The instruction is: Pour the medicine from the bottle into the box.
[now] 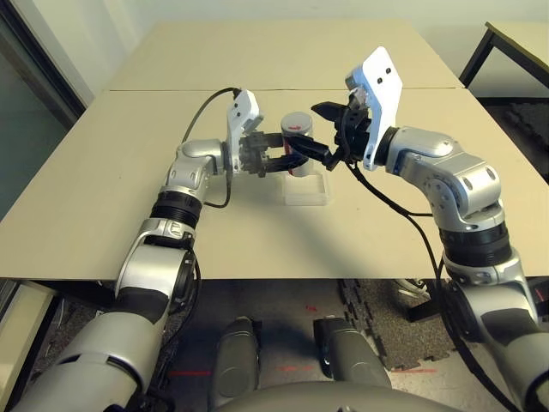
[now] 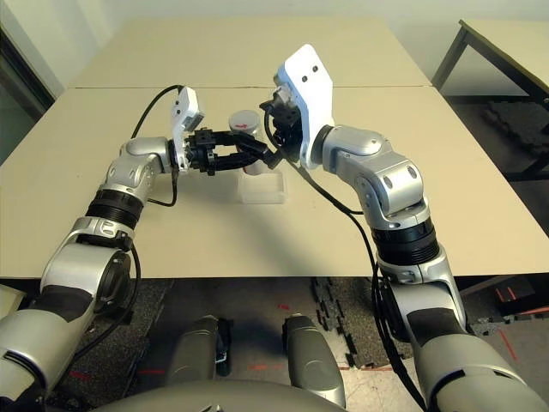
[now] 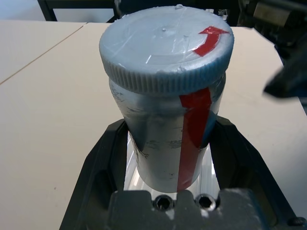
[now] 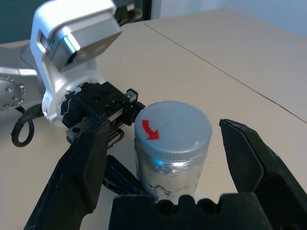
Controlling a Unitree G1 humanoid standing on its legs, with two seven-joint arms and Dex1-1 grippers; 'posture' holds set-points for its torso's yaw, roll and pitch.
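Left gripper (image 1: 290, 158) clamping the bottle (image 1: 297, 137) upright above the box (image 1: 306, 190), forearm reaching inward across the table (image 1: 129, 172), right gripper (image 4: 165, 158) spreading its fingers wide either side of the capped top, wrist held level.

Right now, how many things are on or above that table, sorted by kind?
Bottle with its cap on, held up by the left fingers: 1
Clear box: 1
Total: 2
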